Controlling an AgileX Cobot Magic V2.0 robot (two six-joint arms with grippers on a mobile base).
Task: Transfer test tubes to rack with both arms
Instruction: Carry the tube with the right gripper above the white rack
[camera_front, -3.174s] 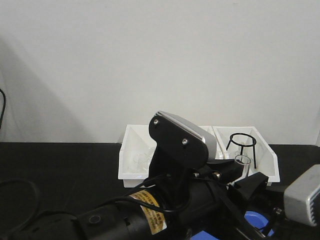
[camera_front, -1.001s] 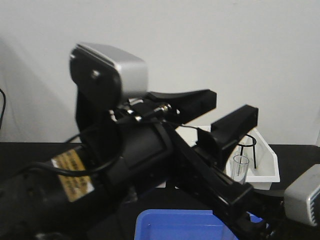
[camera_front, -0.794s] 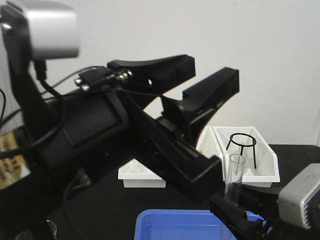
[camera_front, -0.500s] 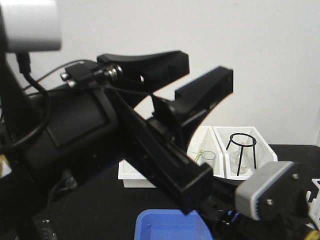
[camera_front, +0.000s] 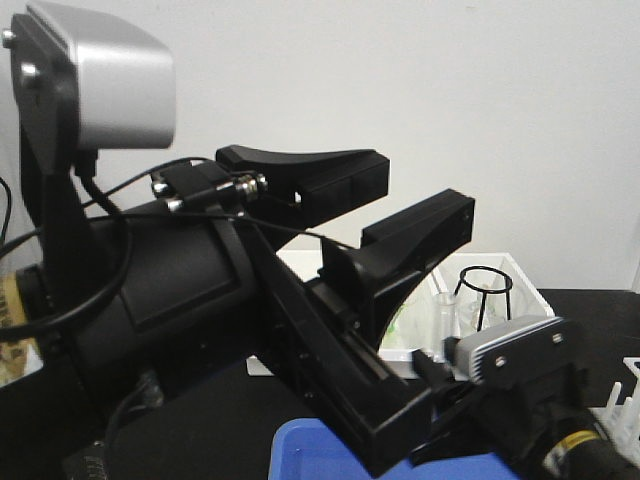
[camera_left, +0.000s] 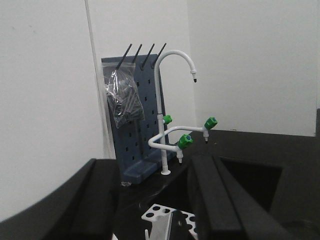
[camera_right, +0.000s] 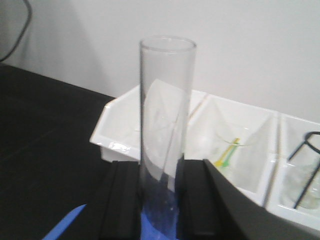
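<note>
One thin clear glass test tube (camera_right: 166, 110) clamped upright in right hand (camera_right: 159, 197); left hand (camera_left: 152, 192) spread, empty; white plastic holed rack (camera_left: 161, 216): visible holes unfilled.

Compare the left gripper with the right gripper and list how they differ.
The left gripper is wide open and empty; the right gripper is shut on an upright test tube. The left gripper's camera faces a white tap and a blue pegboard; the right gripper's camera faces white bins. Both grippers have black fingers.
</note>
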